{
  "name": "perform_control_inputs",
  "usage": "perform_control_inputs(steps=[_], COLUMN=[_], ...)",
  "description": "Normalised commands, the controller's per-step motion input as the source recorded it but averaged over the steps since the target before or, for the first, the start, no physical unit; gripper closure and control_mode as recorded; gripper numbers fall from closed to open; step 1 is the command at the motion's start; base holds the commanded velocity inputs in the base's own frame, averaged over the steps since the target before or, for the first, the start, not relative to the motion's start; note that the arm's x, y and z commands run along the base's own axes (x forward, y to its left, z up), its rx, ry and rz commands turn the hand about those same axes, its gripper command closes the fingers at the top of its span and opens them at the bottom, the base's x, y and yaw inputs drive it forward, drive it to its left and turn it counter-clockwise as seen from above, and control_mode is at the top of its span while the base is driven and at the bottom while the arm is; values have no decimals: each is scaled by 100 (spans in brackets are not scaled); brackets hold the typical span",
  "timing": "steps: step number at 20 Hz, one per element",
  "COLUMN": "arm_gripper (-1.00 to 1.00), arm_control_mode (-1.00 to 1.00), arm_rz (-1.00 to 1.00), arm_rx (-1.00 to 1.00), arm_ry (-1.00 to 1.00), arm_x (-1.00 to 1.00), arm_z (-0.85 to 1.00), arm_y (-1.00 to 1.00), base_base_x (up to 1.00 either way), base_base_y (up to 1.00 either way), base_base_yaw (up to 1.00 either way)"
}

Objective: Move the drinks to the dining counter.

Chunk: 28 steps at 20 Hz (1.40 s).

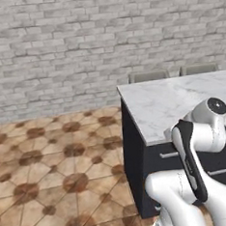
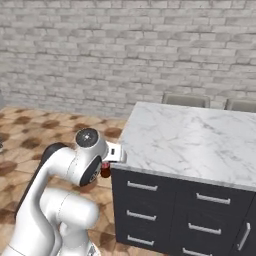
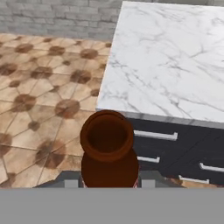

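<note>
A dark brown bottle [image 3: 108, 151] with an open round mouth stands upright between my gripper's [image 3: 109, 181] fingers, low in the hand view. The gripper is shut on it. In the right base view a bit of the bottle's red label [image 2: 106, 170] peeks out below my wrist, just off the corner of the dining counter [image 2: 190, 140]. The dining counter's white veined marble top [image 3: 175, 65] lies ahead and to the right of the bottle, higher than the bottle's base, with dark drawers [image 3: 175, 148] beneath. The same counter [image 1: 167, 100] sits behind my arm in the left base view.
Two grey chair backs [image 1: 148, 76] [image 1: 198, 69] stand at the counter's far side. A grey brick wall [image 2: 100, 45] closes the back. Brown patterned tile floor [image 1: 51, 159] spreads open to the left of the counter. Silver bar handles [image 2: 142, 186] line the drawer fronts.
</note>
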Motion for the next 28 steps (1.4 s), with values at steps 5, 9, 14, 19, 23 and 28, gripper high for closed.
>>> perform_control_inputs(steps=[5, 9, 14, 19, 23, 28], arm_gripper=[100, 100, 100, 100, 100, 100], arm_control_mode=[100, 100, 100, 100, 100, 100], arm_rz=[0, 0, 0, 0, 0, 0], arm_rx=[0, 0, 0, 0, 0, 0], arm_ry=[0, 0, 0, 0, 0, 0], arm_x=[0, 0, 0, 0, 0, 0], arm_z=[0, 0, 0, 0, 0, 0], arm_y=[0, 0, 0, 0, 0, 0], base_base_x=[37, 1, 12, 60, 67, 34], base_base_y=[-63, -98, -64, -9, -1, -2], base_base_yaw=[-1, -14, -24, -12, -1, 2])
